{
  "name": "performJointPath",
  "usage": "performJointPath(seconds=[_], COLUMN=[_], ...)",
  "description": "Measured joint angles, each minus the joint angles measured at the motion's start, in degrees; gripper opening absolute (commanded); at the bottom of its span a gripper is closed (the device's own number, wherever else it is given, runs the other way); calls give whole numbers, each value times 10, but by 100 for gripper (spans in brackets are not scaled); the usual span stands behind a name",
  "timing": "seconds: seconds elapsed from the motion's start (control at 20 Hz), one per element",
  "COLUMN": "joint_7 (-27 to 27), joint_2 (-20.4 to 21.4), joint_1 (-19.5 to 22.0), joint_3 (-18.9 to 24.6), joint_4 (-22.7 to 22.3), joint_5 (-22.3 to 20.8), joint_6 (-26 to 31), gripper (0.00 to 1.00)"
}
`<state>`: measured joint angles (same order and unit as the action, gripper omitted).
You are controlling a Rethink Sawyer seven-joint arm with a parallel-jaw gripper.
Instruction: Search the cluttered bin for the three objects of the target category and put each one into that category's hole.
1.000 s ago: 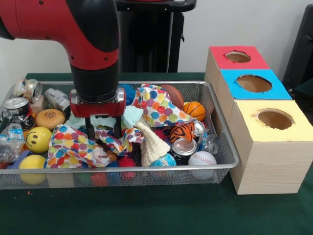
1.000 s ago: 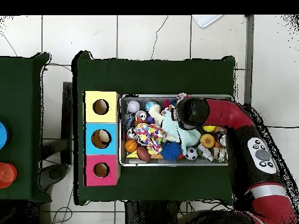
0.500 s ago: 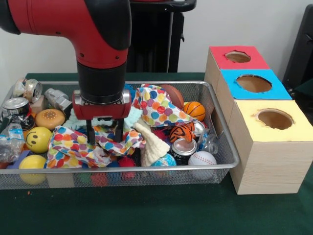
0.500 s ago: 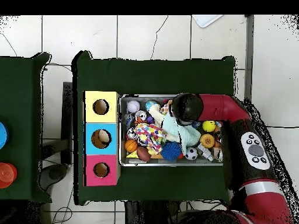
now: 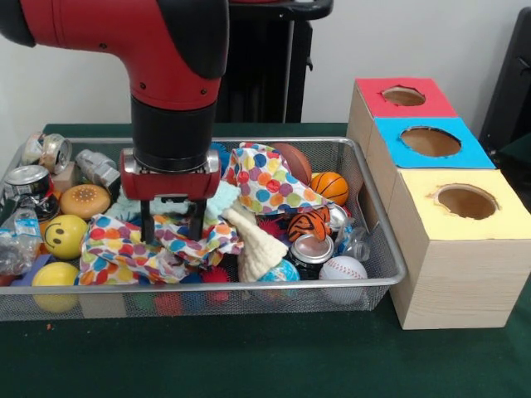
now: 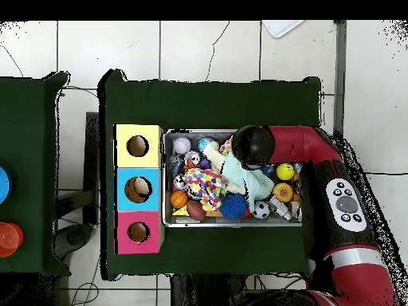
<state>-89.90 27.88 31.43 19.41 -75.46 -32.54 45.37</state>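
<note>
A table covered in dark green cloth [image 5: 274, 356] stands on a white tiled floor [image 6: 207, 48], with a pale wall behind it. On the cloth sit one wire mesh bin [image 5: 377, 249] and, just beside it, a row of three wooden boxes, each with one round hole on top: a red-topped box [image 5: 404, 96], a blue-topped box [image 5: 431, 142] and a yellow-topped box [image 5: 466, 201]. The bin is heaped with mixed items. Balls visible from the front: one baseball [image 5: 343, 269], one small basketball [image 5: 330, 187], one orange-and-black striped ball [image 5: 309, 222], one smiley-face ball [image 5: 65, 236], one plain yellow ball [image 5: 55, 276] and one globe-patterned ball [image 5: 279, 271]. Two polka-dot cloths are present: one polka-dot cloth [image 5: 112, 249] lies at the front of the heap, a second dotted cloth [image 5: 265, 178] is bunched toward the back. A cream knitted cone [image 5: 257, 242] leans between them. Metal cans include one upright can [image 5: 312, 250] near the baseball and two crushed cans [image 5: 37, 170] at the far end from the boxes. A toy burger [image 5: 85, 201] lies beside those cans. The gripper [image 5: 172, 234] points straight down into the bin, its two fingers fully open with the polka-dot cloth gathered between the tips.
</note>
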Motion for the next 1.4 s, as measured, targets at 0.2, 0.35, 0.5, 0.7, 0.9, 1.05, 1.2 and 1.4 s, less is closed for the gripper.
performJointPath(seconds=[0.2,0.35,0.5,0.7,0.9,1.05,1.2,1.4], joint_7=[0,0,0,0,0,0,0,0], joint_2=[8,10,9,6,-10,-29,-59,-82], joint_1=[-3,-2,0,6,24,45,74,90], joint_3=[-6,-10,-13,-13,-9,1,13,14], joint_4=[0,0,0,0,2,2,5,13], joint_5=[-15,-22,-26,-26,-11,18,52,61], joint_6=[-5,-8,-8,-8,-8,-8,-8,-8], gripper=[100,100,100,100,100,100,100,100])
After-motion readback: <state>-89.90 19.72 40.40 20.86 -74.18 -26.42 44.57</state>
